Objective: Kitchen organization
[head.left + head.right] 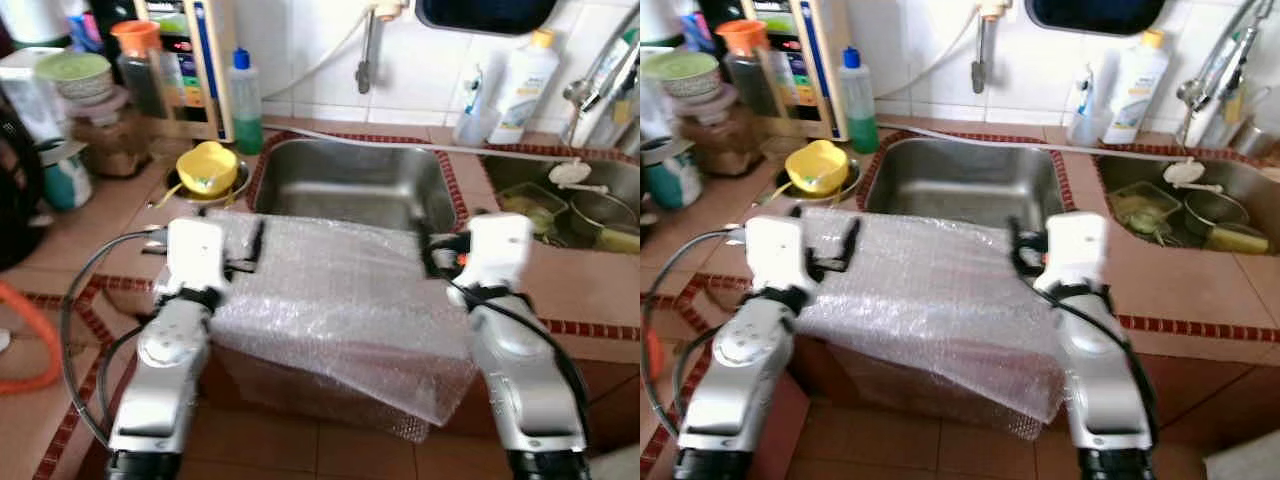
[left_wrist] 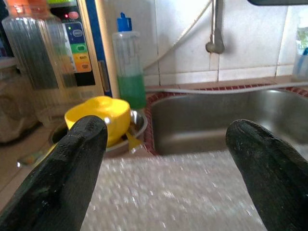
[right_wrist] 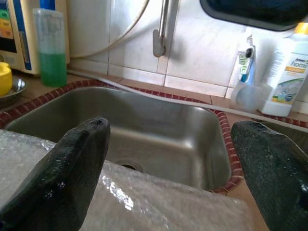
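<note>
- Bubbly clear plastic, a sheet of bubble wrap (image 1: 340,300), lies on the tiled bench (image 1: 590,280) between the two hands, and its near edge hangs down over the front of the bench.
- The left hand (image 1: 245,255) sits at one side of the wrap, with its two black fingers (image 2: 62,173) spread wide apart just above the sheet. It is holding nothing.
- The right hand (image 1: 435,255) sits at the other side of the wrap. Its fingers (image 3: 72,173) are spread wide too, right over the far edge of the sheet, and it holds nothing.
- Just past both hands is a shiny steel sink (image 1: 350,185) set into the bench.
- Past the left hand, beside the sink, a yellow cup (image 1: 206,167) lies in a small metal dish (image 2: 137,126).
- Behind the cup stands a bottle of green soap (image 1: 245,105) with a blue top, close to the wall.
- Past the right hand, near the wall, stand a white bottle (image 1: 523,85) with a yellow cap and a small clear cup (image 3: 248,96) holding a toothbrush.
- Further out beyond the right hand is a second sink (image 1: 520,175) with dishes in it.
</note>
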Robot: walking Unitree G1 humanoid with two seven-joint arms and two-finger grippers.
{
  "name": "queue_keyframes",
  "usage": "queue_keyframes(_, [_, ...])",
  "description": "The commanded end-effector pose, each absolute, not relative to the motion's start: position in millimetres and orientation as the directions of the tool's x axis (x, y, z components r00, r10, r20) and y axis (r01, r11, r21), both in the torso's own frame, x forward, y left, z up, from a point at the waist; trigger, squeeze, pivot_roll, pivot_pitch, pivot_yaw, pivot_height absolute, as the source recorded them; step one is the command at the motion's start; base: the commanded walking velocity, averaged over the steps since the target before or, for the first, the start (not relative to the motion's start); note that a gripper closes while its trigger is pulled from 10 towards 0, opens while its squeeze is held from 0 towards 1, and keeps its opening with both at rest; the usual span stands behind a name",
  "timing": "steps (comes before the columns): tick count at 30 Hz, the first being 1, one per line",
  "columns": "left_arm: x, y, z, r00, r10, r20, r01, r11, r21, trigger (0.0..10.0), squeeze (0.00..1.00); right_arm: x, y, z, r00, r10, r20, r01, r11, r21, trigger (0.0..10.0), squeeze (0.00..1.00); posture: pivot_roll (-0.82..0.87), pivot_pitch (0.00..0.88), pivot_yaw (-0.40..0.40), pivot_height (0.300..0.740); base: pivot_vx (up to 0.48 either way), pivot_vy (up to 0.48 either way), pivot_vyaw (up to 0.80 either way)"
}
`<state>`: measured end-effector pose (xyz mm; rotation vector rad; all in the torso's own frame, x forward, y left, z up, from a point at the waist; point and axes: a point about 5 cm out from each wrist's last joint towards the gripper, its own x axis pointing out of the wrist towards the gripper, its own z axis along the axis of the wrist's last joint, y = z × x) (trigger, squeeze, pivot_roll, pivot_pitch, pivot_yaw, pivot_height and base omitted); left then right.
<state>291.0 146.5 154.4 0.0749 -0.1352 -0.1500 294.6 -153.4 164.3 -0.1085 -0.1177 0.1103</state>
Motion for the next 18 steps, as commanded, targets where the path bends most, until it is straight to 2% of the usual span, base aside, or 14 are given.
queue_keyframes(1, [291.1, 138.4, 157.2, 0.974, -0.180, 0.139, 0.171, 0.982, 0.078, 10.0, 0.00, 294.1, -162.2, 165.3, 0.989, 0.092, 0.115, -0.078, 0.990, -0.118, 10.0, 0.00, 0.02, 0.020, 0.004, 0.740, 0.334, 0.000, 0.00])
queue_keyframes(11, [290.5, 142.8, 157.8, 0.976, -0.170, 0.136, 0.158, 0.983, 0.091, 10.0, 0.00, 295.2, -164.4, 169.9, 0.985, 0.124, 0.124, -0.106, 0.984, -0.146, 10.0, 0.00, 0.02, 0.020, 0.005, 0.740, 0.305, 0.000, 0.00])
queue_keyframes(18, [290.0, 145.9, 158.0, 0.980, -0.145, 0.139, 0.133, 0.987, 0.089, 10.0, 0.00, 297.7, -165.5, 172.1, 0.984, 0.116, 0.132, -0.097, 0.985, -0.145, 10.0, 0.00, 0.02, 0.019, 0.002, 0.740, 0.000, 0.000, 0.00])
